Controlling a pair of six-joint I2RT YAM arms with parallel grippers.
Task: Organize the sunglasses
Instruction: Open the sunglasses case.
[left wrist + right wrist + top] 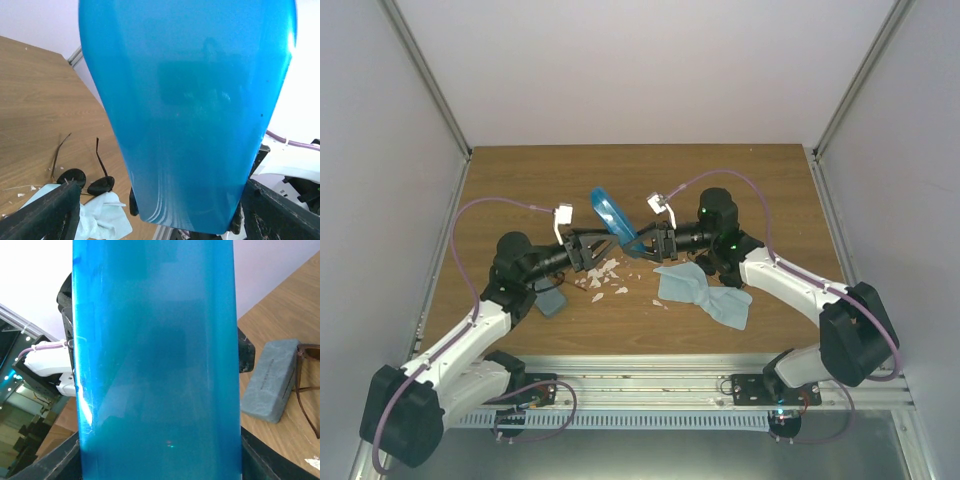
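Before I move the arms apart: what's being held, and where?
The blue case, clamped across its sides by the right gripper; the left gripper looks open around it.

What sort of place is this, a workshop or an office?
Probably a robot test booth: plain white walls enclose a wooden table, and two robot arms are bolted to a metal rail at its edge.
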